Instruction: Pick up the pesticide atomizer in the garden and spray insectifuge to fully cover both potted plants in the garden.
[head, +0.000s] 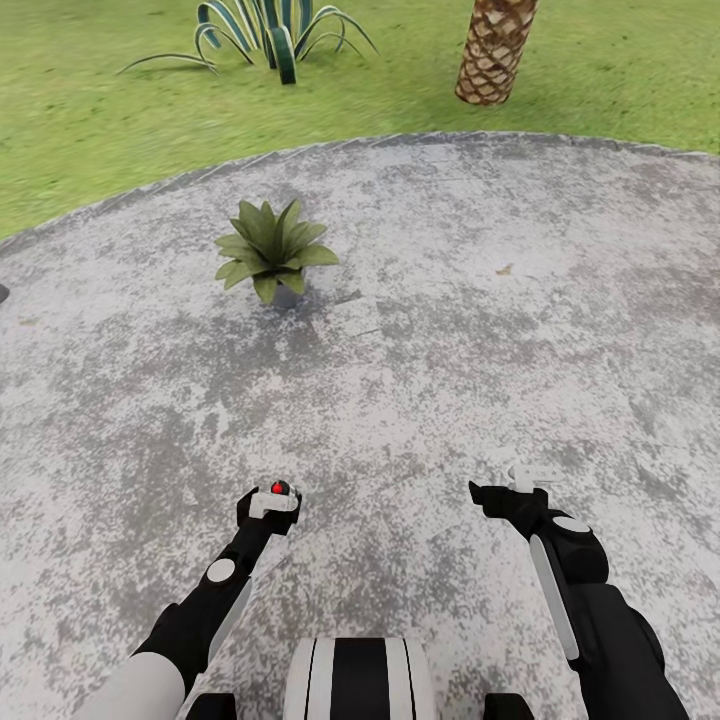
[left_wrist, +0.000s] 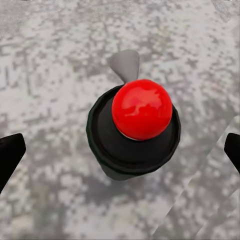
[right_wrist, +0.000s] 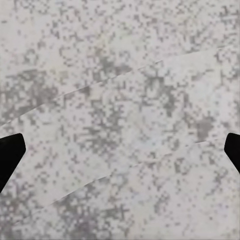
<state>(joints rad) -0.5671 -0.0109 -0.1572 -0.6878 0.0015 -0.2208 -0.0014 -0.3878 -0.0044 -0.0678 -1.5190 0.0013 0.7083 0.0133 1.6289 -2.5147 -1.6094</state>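
Note:
The pesticide atomizer (left_wrist: 135, 130) shows end-on in the left wrist view: a red ball on a round dark cap, midway between the two black fingertips (left_wrist: 10, 155) and clear of both. In the head view its red top (head: 277, 488) sits right at my left gripper (head: 268, 503), low over the grey paved patio (head: 420, 330). The left jaws stand wide, open around the bottle. My right gripper (head: 492, 492) is open over bare paving with nothing in it. One potted plant (head: 272, 250), a low green rosette, stands on the patio ahead and slightly left.
Green lawn (head: 90, 110) borders the patio's curved far edge. A striped agave (head: 270, 30) and a scaly palm trunk (head: 495, 50) stand on the grass beyond. My white and black trunk (head: 358, 680) is at the near edge.

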